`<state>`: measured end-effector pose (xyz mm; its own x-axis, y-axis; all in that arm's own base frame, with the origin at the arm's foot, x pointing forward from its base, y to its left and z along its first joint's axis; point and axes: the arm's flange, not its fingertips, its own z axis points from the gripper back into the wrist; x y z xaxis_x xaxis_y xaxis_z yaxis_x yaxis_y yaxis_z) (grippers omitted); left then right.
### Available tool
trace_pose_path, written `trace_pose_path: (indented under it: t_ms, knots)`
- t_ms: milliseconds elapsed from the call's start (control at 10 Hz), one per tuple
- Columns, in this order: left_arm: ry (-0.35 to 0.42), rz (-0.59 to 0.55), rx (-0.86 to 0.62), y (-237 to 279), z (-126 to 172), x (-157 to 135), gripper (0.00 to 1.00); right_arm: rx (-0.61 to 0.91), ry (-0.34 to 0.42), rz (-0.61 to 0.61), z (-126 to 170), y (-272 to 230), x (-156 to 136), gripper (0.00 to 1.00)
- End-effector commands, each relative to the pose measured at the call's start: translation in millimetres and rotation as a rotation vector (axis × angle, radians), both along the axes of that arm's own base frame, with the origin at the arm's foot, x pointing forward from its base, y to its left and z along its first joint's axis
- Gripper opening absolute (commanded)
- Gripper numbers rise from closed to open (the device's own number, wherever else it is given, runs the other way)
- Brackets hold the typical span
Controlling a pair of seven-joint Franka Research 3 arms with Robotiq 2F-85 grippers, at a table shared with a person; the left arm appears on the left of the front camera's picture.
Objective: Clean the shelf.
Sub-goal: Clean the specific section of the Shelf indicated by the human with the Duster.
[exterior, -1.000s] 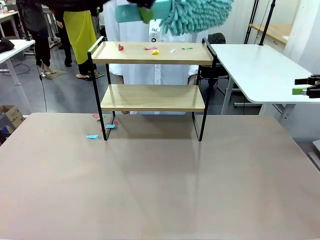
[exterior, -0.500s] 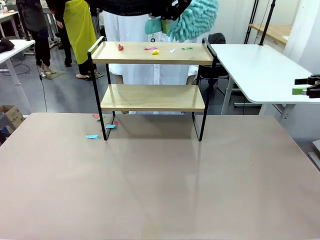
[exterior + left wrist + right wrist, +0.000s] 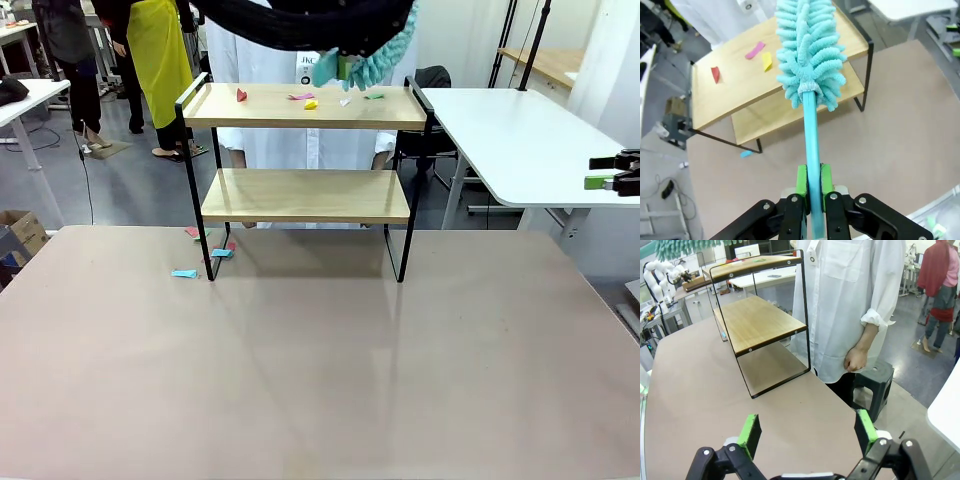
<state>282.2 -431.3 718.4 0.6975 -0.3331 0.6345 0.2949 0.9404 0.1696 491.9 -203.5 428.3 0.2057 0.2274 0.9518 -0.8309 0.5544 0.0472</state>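
Five coloured paper scraps [image 3: 310,103] wait on the black-framed two-tier wooden shelf [image 3: 300,195] as the fluffy teal duster [image 3: 807,55], pinched in the left jaws, comes down close to sweep; right jaws gape.

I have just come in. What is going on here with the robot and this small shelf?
The left gripper is shut on the handle of a teal duster and holds its fluffy head over the top board of the shelf, where coloured paper scraps lie; contact cannot be told. Other scraps lie on the table by the shelf's left leg. The right gripper is open and empty. A person in a white shirt stands behind the shelf.
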Motion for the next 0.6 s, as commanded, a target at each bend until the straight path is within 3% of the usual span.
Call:
trace_pose_path:
  t_ms: [0, 500]
  knots:
    - [-0.032, 0.081, -0.063, -41, -4, 19, 0.13, -0.003, -0.006, 0.001, 3, 2, 0, 1.0]
    - [-0.076, 0.192, -0.225, -79, -22, 42, 0.13, -0.003, -0.006, 0.001, 3, 2, 0, 1.0]
